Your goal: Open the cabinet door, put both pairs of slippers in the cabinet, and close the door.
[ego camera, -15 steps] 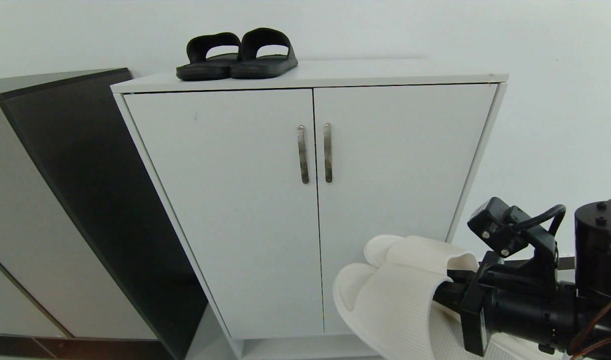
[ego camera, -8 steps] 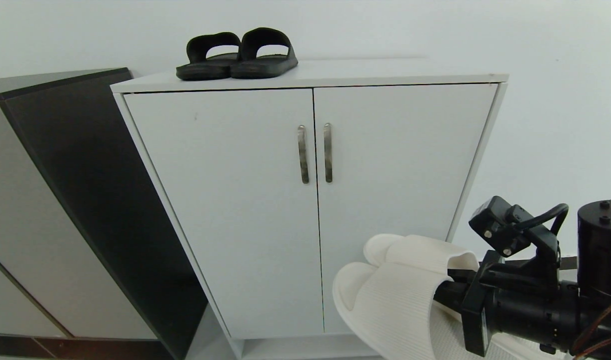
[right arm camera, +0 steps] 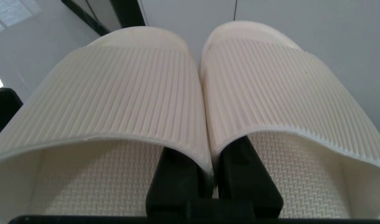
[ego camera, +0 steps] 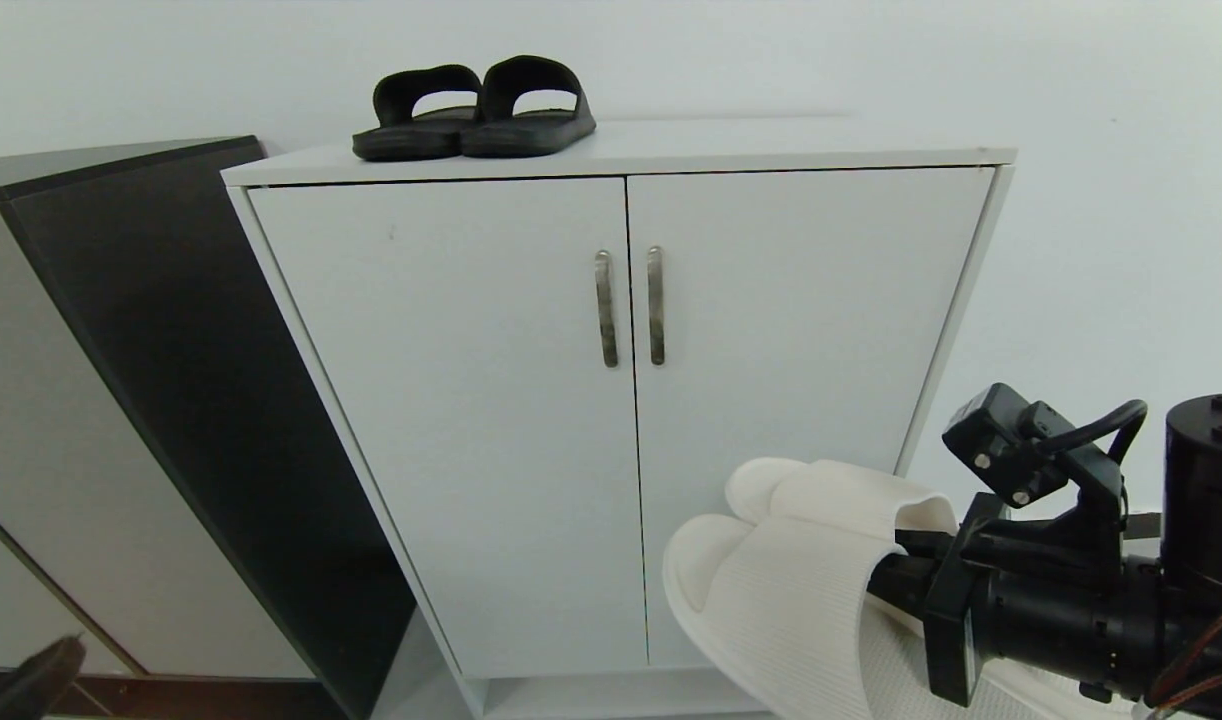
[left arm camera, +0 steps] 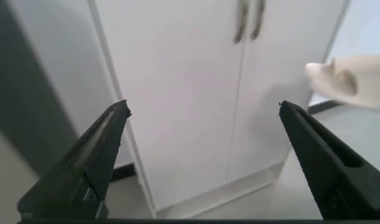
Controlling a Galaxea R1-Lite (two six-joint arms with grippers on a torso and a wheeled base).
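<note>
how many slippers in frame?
4. Two black slippers side by side on the cabinet top, left end. Two white slippers gripped together in the right gripper, low before the right door. Doors shut, so any inside are hidden.

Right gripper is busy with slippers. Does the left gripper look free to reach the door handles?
Probably yes. The left gripper is open and empty, facing the closed doors, with nothing between it and the handles; the white slippers hang off to the right.
</note>
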